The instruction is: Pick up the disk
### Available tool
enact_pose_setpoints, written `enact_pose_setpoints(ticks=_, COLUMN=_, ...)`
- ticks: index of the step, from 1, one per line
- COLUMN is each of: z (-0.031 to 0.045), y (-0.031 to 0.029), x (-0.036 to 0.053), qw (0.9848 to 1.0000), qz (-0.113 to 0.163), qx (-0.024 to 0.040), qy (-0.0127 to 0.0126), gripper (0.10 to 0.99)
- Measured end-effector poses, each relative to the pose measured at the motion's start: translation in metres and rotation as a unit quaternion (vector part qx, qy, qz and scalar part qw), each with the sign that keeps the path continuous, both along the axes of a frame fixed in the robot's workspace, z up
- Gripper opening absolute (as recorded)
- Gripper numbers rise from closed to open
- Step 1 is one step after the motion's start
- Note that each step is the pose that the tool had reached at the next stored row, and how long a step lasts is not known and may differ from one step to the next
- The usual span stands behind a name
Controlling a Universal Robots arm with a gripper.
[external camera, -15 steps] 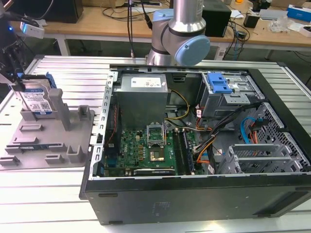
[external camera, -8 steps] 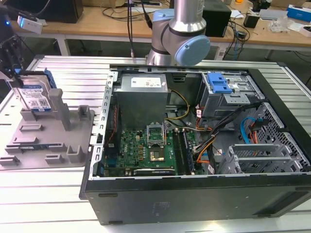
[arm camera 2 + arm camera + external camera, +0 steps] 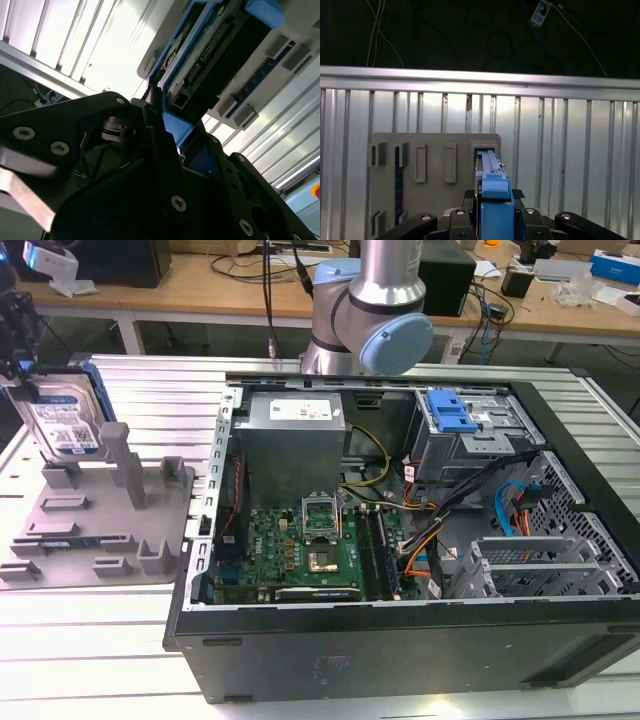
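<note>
The hand (image 3: 492,220) grips the hard disk (image 3: 65,420) by its upper edge, upright, barely raised from the grey holder fixture (image 3: 100,525) below

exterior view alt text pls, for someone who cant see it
A pincer at the exterior view's left grips the disk, upright above a grey holder fixture. An open computer case sits on the slatted metal table.

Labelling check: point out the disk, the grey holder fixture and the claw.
disk (image 3: 68,425): exterior view, on its white-and-blue label.
grey holder fixture (image 3: 100,525): exterior view, on its flat base.
claw (image 3: 495,220): first wrist view, at the disk's blue bracket between its fingertips.
</note>
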State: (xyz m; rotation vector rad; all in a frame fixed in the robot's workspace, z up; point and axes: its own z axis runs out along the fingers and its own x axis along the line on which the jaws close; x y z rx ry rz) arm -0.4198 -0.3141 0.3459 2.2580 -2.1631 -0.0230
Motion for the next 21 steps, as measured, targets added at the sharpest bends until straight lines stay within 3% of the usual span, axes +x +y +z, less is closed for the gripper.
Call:
enact_pose_setpoints(ticks=10, z=0.0466, y=0.0, x=0.0, qw=1.0, qz=0.0, qx=0.0005, qy=0.0, gripper=0.369)
enact_pose_setpoints(ticks=16, z=0.0838, y=-0.0001, x=0.0, qw=1.0, qz=0.0, qx=0.001, qy=0.0, gripper=0.369)
enact_pose_setpoints(ticks=21, z=0.1094, y=-0.0003, x=0.0, qw=1.0, qz=0.0, qx=0.0015, qy=0.0, gripper=0.369)
